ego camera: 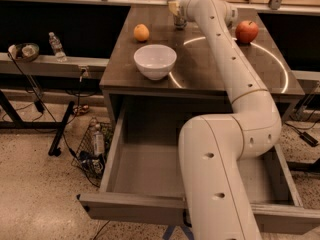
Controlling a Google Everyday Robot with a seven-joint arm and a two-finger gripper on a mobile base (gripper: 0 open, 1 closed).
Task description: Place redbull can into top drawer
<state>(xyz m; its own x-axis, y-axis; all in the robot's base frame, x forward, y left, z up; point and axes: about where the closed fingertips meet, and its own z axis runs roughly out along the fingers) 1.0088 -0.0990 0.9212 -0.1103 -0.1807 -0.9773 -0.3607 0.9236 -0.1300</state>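
The redbull can (179, 21) stands upright at the far edge of the dark counter (200, 69), its silver top showing above my wrist. My gripper (175, 8) is at the can, level with its upper half, on its left side; my white arm reaches across the counter to it and hides part of the can. The top drawer (114, 149) is pulled wide open under the counter, grey and empty where I can see it. My arm's big lower links cover the middle and right of the drawer.
A white bowl (155, 60) sits at the counter's front left, an orange (141, 32) behind it and a red apple (247, 31) at the back right. A water bottle (56, 46) stands on the left ledge. Cables and a bottle (97, 141) lie on the floor left of the drawer.
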